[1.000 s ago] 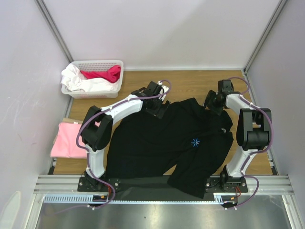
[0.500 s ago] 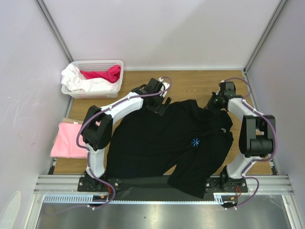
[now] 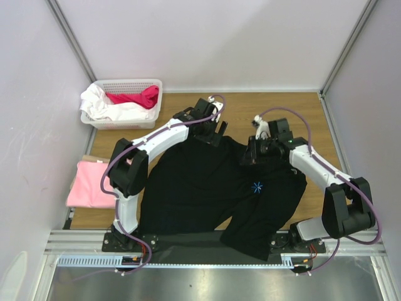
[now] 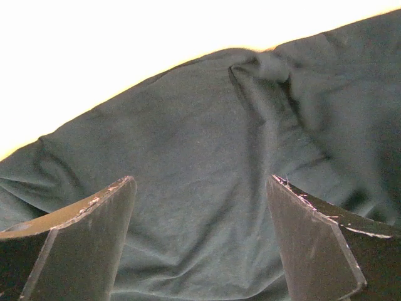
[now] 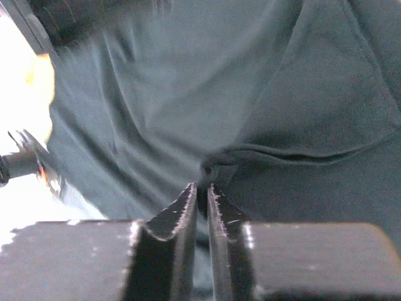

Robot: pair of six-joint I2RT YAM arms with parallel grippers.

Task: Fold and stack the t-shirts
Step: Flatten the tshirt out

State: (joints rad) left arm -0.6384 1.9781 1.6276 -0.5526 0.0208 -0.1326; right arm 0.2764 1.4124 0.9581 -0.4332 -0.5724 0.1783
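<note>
No txt; starburst mark [image 3: 257,187] on blk tee [image 3: 188,188]

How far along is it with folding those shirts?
Early. Done: a light pink cloth t-shirt lies, apparently folded, at the table's left edge. In hand: the right end effector pinches the large black cloth t-shirt, spread and rumpled; the left end effector hangs open above it. Left: folding it, stacking both.

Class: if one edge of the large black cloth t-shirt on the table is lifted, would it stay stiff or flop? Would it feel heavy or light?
Probably floppy: the large black cloth t-shirt lies in soft wrinkles and puckers where the right gripper's fingers pinch it. Likely light for its size, since that small pinch already gathers a fold.
</note>
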